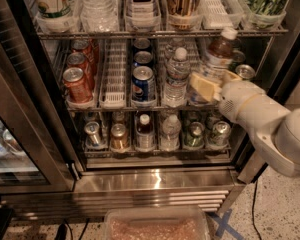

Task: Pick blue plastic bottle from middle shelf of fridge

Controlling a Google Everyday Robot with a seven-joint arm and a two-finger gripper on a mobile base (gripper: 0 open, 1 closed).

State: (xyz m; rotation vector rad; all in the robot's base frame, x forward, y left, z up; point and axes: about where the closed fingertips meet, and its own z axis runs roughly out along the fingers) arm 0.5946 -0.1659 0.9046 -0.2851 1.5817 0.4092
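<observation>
The blue plastic bottle (219,54) has a white cap, brown drink and a white-and-blue label. It leans right at the right end of the middle shelf (115,86) of the fridge (155,184). My gripper (215,79) reaches in from the right, with one cream finger (202,84) on the bottle's left and the other on its right. It is shut on the bottle's lower body. The bottle's base shows below the left finger.
A clear water bottle (176,74) and a blue Pepsi can (143,81) stand just left of the gripper, with red cans (77,84) further left. Small cans fill the rack below and tall bottles the rack above. The open glass door (10,134) is at left. A clear bin (155,226) lies on the floor.
</observation>
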